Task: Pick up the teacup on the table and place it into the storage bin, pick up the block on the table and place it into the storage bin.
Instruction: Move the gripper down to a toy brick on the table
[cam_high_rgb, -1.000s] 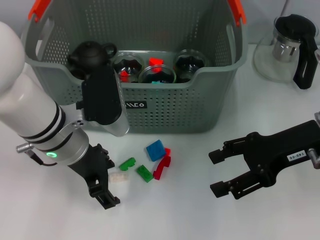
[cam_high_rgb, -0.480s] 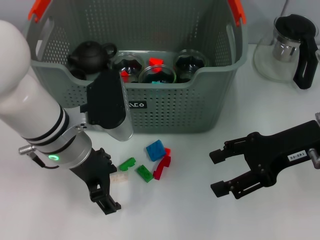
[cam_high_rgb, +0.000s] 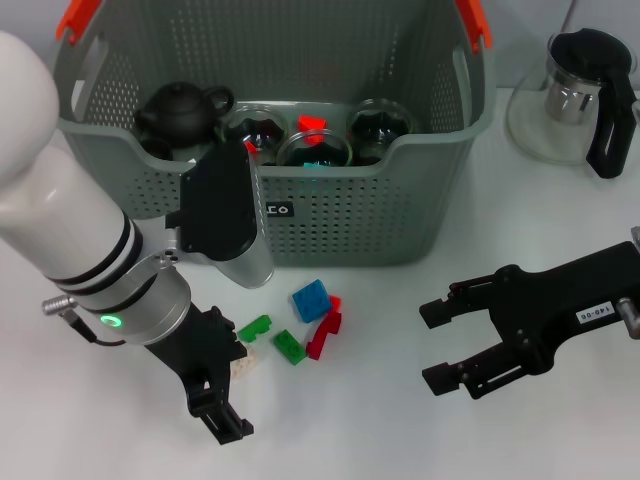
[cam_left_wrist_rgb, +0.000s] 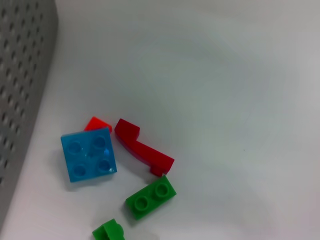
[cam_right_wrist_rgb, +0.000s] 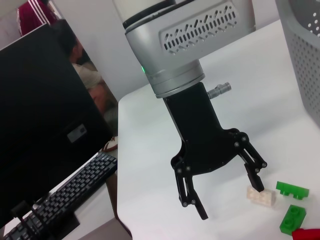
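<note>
The storage bin (cam_high_rgb: 330, 215) stands at the back with three glass teacups (cam_high_rgb: 316, 150) in it; no teacup is on the table. Loose blocks lie in front of it: a blue block (cam_high_rgb: 311, 299), two red ones (cam_high_rgb: 325, 334), two green ones (cam_high_rgb: 255, 326) and a cream block (cam_high_rgb: 247, 364). My left gripper (cam_high_rgb: 233, 392) hangs open low over the table, one finger right beside the cream block (cam_right_wrist_rgb: 261, 196). The left wrist view shows the blue block (cam_left_wrist_rgb: 89, 154), both red ones (cam_left_wrist_rgb: 144, 149) and a green block (cam_left_wrist_rgb: 151, 196). My right gripper (cam_high_rgb: 435, 346) rests open at the right.
A black teapot (cam_high_rgb: 180, 110) and small red pieces sit inside the bin with the cups. A glass teapot with a black handle (cam_high_rgb: 590, 95) stands at the back right. A desk with a monitor and keyboard (cam_right_wrist_rgb: 55, 200) lies beyond the table's left side.
My left arm has shifted right and nearer, bringing its open gripper up against the cream block. The right arm has not moved.
</note>
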